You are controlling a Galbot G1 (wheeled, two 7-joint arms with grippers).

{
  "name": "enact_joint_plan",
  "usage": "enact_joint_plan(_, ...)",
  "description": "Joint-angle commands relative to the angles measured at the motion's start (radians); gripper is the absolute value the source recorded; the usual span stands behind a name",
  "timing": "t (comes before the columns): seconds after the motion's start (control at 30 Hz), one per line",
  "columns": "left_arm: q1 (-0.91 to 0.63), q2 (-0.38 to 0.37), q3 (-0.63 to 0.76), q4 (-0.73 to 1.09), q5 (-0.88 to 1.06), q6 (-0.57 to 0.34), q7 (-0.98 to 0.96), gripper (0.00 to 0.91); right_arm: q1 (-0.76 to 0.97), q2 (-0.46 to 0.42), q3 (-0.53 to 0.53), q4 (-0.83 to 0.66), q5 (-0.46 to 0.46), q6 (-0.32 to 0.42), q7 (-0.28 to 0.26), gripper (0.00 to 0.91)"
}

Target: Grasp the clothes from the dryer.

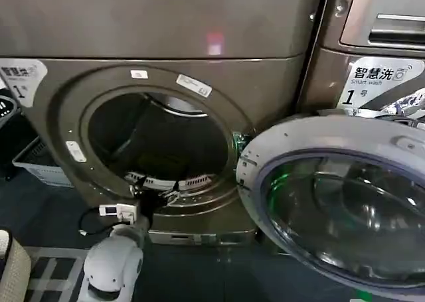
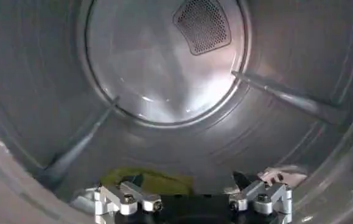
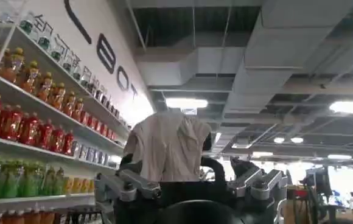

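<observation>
Left gripper point(image 2: 195, 198) is held wide open at the dryer point(image 1: 166, 83) mouth, nothing gripped. Yellow-green clothes point(image 2: 149, 180) are seen on the drum floor, just beyond its fingers point(image 2: 128, 198). Right gripper point(image 3: 188, 182) is raised apart, open and empty. Door point(image 1: 339, 202) is swung open.

The left arm point(image 1: 114, 265) reaches up to the lower rim of the dryer point(image 1: 159, 143) opening; its end effector point(image 2: 195, 199) sits at the drum's mouth, 2 fingers point(image 2: 128, 198) spread apart. The right end effector point(image 3: 192, 185) points upward, fingers apart with nothing between them.
</observation>
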Motion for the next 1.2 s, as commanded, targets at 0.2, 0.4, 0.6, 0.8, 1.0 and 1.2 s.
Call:
enact_joint_plan(0.2,-0.006,-0.002,0.01,0.004,0.015,0.049,-0.002,0.907,0.006,0.002,-0.006,0.005,-0.001,-0.003,0.002,0.907)
enact_joint_plan(0.4,-0.017,-0.004,0.01,0.013,0.023,0.049,0.0,0.907,0.007,0.007,-0.012,0.006,-0.016,0.011,0.002,0.907)
enact_joint_plan(0.6,-0.1,-0.005,0.004,0.08,0.052,0.049,-0.001,0.907,0.014,0.006,-0.016,0.005,-0.024,0.017,0.003,0.907)
enact_joint_plan(0.8,-0.232,0.003,-0.012,0.247,0.114,0.026,0.012,0.907,0.018,0.005,-0.019,0.003,-0.023,0.017,0.004,0.907)
enact_joint_plan(1.0,-0.384,0.017,-0.03,0.408,0.304,-0.001,0.16,0.907,0.023,0.004,-0.028,-0.005,-0.024,0.023,0.003,0.907)
enact_joint_plan(1.2,-0.471,0.012,-0.02,0.493,0.35,-0.037,0.183,0.907,0.029,-0.001,-0.033,-0.004,-0.024,0.023,0.003,0.907)
